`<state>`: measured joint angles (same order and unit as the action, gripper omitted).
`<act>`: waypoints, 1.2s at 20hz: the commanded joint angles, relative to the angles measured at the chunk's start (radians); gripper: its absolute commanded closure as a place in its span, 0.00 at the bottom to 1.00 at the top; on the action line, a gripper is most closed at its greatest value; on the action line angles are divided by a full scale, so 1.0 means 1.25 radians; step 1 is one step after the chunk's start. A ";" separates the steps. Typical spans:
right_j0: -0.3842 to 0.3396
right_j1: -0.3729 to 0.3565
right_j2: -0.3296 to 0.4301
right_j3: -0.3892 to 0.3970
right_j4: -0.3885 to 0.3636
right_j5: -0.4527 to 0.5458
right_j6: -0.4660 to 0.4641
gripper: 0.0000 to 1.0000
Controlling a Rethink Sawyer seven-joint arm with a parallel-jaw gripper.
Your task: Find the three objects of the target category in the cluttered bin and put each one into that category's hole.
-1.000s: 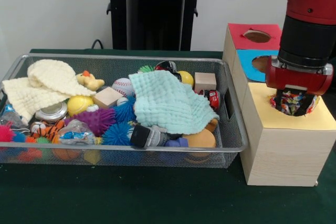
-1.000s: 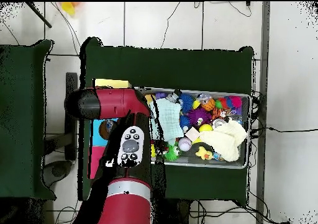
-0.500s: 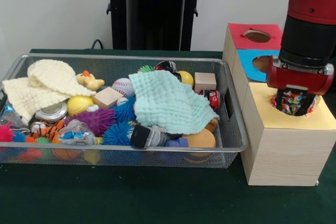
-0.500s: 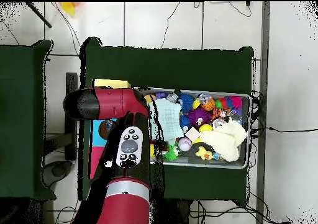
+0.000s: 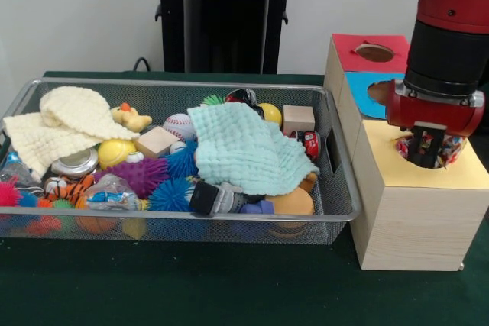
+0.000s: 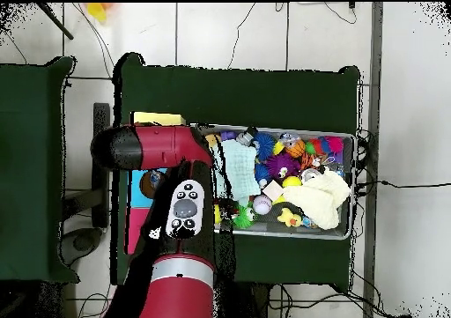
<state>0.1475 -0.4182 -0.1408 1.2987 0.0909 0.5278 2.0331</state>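
Front view: black gripper (image 5: pixel 425 150) hanging at round hole in yellow-topped wooden box (image 5: pixel 416 215), multicoloured crumpled wrapper-like material (image 5: pixel 451 147) showing behind it; grip state unclear; silver mesh bin (image 5: pixel 340 188) sitting beside.

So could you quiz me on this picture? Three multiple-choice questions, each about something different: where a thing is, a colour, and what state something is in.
1. Where is the gripper?
A. Over the mesh bin
B. At the hole in the yellow top of the wooden box
C. Resting on the green tabletop

2. What colour is the cloth spread over the middle of the bin?
A. Pale mint green
B. Red
C. Black

3. How does the cream cloth lie?
A. Hanging from the gripper
B. Stuffed in a hole
C. Loose in the bin's corner

Answers: B, the front view shows it at the yellow-topped box; A, its colour is mint; C, it lies crumpled among the toys.
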 commanded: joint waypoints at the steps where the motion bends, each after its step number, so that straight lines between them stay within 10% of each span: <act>1: -0.038 -0.012 0.051 0.080 0.007 -0.040 0.102 1.00; 24: -0.039 -0.109 0.061 0.098 0.025 0.061 0.080 1.00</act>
<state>0.1311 -0.5237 -0.1348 1.3415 0.0972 0.5256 2.0331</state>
